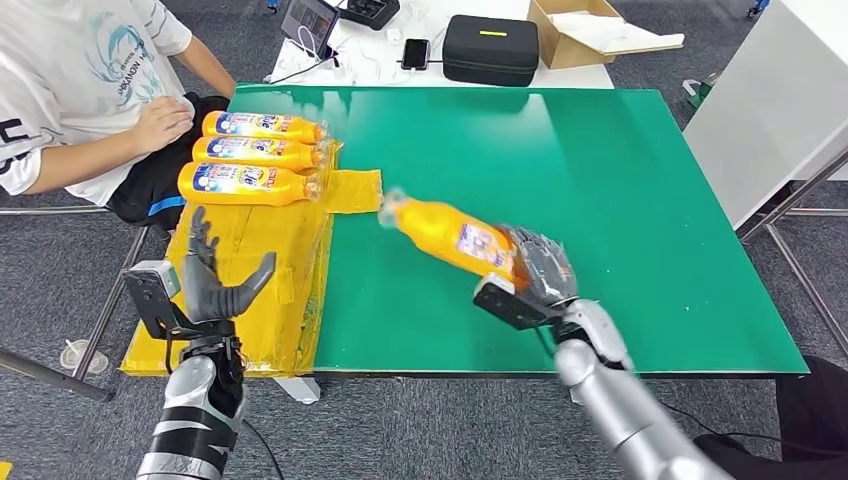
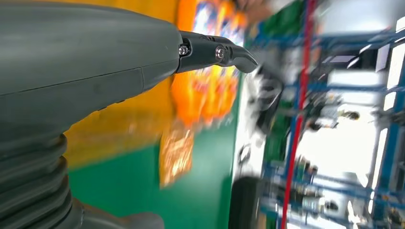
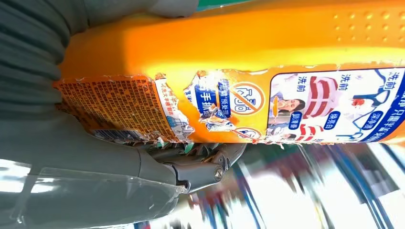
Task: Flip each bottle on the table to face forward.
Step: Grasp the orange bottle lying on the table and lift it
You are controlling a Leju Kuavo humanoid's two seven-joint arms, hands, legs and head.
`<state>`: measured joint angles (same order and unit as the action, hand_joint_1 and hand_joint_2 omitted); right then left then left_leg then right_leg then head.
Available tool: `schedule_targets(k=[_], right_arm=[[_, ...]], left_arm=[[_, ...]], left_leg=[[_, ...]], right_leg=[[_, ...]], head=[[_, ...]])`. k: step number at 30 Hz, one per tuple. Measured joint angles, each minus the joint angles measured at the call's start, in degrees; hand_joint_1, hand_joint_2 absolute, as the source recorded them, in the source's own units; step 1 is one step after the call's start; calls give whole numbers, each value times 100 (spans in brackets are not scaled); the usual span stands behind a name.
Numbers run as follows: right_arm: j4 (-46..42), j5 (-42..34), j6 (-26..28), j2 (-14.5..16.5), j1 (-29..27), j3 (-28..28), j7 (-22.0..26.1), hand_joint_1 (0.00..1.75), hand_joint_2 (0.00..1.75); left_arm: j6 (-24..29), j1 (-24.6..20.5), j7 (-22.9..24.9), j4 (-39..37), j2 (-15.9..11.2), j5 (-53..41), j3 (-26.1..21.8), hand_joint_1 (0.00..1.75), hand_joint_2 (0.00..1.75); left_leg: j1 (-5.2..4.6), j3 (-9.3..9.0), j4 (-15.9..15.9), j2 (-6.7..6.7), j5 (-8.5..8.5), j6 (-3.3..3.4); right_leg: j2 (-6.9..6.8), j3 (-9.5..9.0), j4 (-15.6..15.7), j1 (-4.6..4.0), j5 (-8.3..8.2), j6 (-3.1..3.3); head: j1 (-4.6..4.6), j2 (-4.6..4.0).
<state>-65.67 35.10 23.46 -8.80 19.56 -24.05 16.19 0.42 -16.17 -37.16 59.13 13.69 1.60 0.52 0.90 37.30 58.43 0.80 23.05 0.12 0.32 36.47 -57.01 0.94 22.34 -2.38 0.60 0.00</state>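
Bottle (image 1: 452,233): orange plastic, torn label, cap end blurred.
Right hand (image 1: 538,272): fingers wrapped round its base.
Left hand (image 1: 213,280): fingers spread, held nothing.
Row bottles (image 1: 255,154): three, lying on yellow sheet (image 1: 262,270).

The held bottle (image 1: 450,234) was motion-blurred at its cap end — its base was hidden inside the right hand (image 1: 540,272). At the left end of the green table (image 1: 620,200), the person was cut off by the frame edge.

A robotics lab or test workshop: a green work table (image 1: 620,200) on grey carpet, a white bench (image 1: 380,60) with a tablet (image 1: 308,20), phone (image 1: 415,52), black equipment case (image 1: 490,48) and cardboard box (image 1: 585,30), blue metal racking (image 2: 334,143) behind.
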Motion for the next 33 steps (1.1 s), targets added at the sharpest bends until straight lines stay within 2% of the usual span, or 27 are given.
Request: schedule_targets(k=[3, 6, 11, 16, 19, 27, 33], right_arm=[[-646, -135, 791, 521, -396, 571, 567, 175, 175], [-1058, -443, 1143, 885, -702, 1069, 1020, 175, 175], [-1279, -902, 1131, 1232, -1017, 1646, 1492, 175, 175], [-1203, -1188, 751, 1453, -1140, 1932, 1749, 175, 175], [-978, -1302, 442, 1586, -1185, 1986, 1900, 175, 175], [-299, -1216, 22, 1911, -1196, 1926, 2044, 175, 175], [813, -829, 257, 2341, -919, 1387, 2188, 175, 175]], left_arm=[[-563, 1, 354, -11, 101, 490, 5, 0, 175], [-929, 3, 576, -9, 153, 774, 70, 0, 175], [-1446, 38, 823, 13, 171, 1194, 307, 0, 175], [-2093, 137, 1022, 96, 157, 1701, 578, 0, 175], [-2472, 197, 1116, 175, 139, 1960, 780, 0, 175], [-2775, 242, 1230, 241, 87, 2182, 1121, 0, 175], [-2744, 136, 1174, 48, 79, 2008, 1433, 0, 175]], left_leg=[[9, 11, 0, 12, -2, -3], [8, 16, 0, 12, -1, -1], [-8, 16, 0, 11, 0, 1], [-5, 15, 0, 10, 0, 1], [-3, 15, -1, 9, 1, 0], [-2, 18, -2, 8, 1, 0], [-1, 17, -2, 5, -2, -2]], right_leg=[[-12, 5, 0, -8, 5, 4], [-15, 5, 0, -2, 4, 2], [-14, 5, 1, 8, 2, 0], [-14, 8, 0, 5, 2, 0], [-13, 9, 0, 3, 2, 1], [-13, 10, 0, 3, 3, 1], [-12, 13, 0, 2, 2, 2]], head=[[-2, 0], [-3, 0], [-4, 0], [-2, 0], [-2, 0], [-3, 1], [-3, 0]])
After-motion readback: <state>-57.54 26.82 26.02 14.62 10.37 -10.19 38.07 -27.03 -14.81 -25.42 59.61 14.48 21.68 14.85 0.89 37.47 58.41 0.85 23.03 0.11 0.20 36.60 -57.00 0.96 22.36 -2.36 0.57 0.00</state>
